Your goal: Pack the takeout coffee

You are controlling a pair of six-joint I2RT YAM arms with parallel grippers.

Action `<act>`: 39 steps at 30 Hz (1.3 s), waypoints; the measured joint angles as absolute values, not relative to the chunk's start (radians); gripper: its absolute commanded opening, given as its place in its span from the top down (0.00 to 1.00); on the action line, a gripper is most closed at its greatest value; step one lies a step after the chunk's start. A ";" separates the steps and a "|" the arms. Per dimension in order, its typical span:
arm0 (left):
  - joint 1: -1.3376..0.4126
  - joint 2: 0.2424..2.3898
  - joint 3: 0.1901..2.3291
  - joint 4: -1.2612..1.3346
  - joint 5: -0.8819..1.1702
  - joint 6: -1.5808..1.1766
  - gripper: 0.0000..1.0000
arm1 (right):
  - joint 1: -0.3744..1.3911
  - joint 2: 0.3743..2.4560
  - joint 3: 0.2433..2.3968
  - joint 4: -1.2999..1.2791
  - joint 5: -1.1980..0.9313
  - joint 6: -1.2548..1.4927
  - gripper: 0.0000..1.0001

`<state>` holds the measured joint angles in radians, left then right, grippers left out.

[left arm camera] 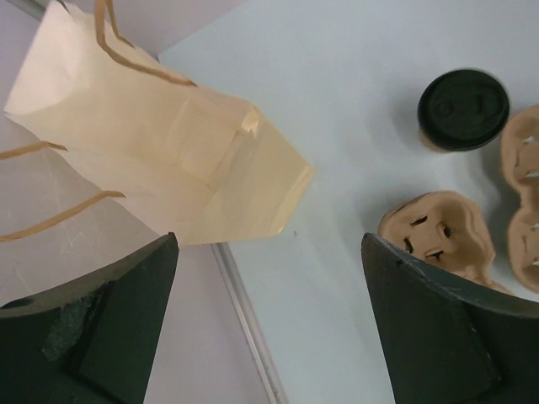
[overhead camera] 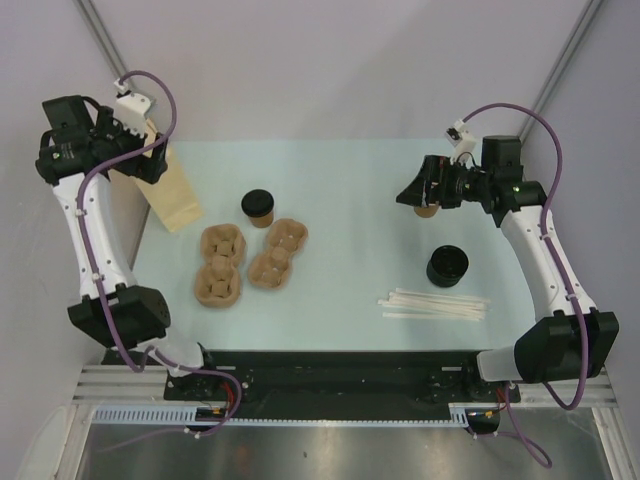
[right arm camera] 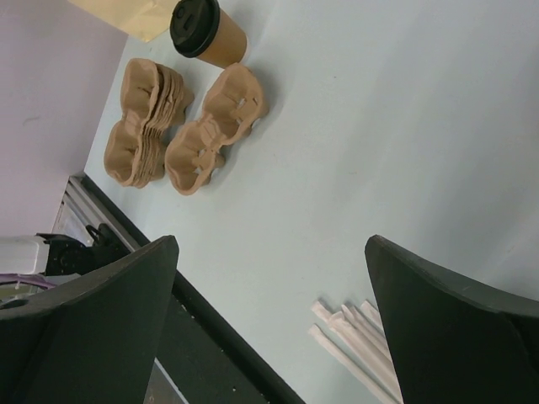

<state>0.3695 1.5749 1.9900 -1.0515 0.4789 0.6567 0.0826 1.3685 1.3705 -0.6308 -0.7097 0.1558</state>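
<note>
**Layout ahead of the first pick**

Your left gripper (left arm camera: 268,244) and right gripper (right arm camera: 269,244) hang with jaws wide apart and hold nothing. The small tan paper cup with black lid (overhead camera: 258,207) stands upright just beside the brown moulded-pulp cup carriers (overhead camera: 278,252), probably staged for loading. It is near the tan paper bag (overhead camera: 175,200), which stands upright. The left arm covers the bag's mouth. You cannot identify the tan item (overhead camera: 427,211) behind the right gripper.
</note>
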 measured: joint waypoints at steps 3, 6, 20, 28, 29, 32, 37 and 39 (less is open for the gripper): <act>0.370 1.633 1.990 -1.068 0.420 0.724 0.07 | 0.083 1.369 1.370 -0.631 -0.725 0.156 0.00; 0.373 1.658 1.990 -1.067 0.388 0.754 0.08 | 0.083 1.369 1.367 -0.631 -0.733 0.156 0.00; 0.382 1.769 1.946 -0.963 0.272 0.850 0.20 | 0.082 1.369 1.336 -0.629 -0.751 0.156 0.00; 0.383 1.829 1.945 -0.950 0.267 0.895 0.53 | 0.077 1.369 1.335 -0.623 -0.751 0.160 0.00; 0.383 1.831 1.945 -0.952 0.270 0.901 0.55 | 0.076 1.369 1.335 -0.623 -0.751 0.161 0.00; 0.383 1.833 1.945 -0.959 0.279 0.920 0.69 | 0.074 1.369 1.335 -0.623 -0.751 0.163 0.00; 0.383 1.833 1.945 -0.968 0.292 0.944 0.93 | 0.072 1.369 1.334 -0.618 -0.753 0.167 0.00; 0.383 1.833 1.945 -0.963 0.291 0.944 1.00 | 0.070 1.369 1.334 -0.616 -0.754 0.171 0.00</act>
<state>0.3828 1.8328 1.9450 -0.9634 0.2913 0.9436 0.0700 1.3685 1.3342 -0.6155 -0.7544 0.1711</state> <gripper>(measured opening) 0.089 0.994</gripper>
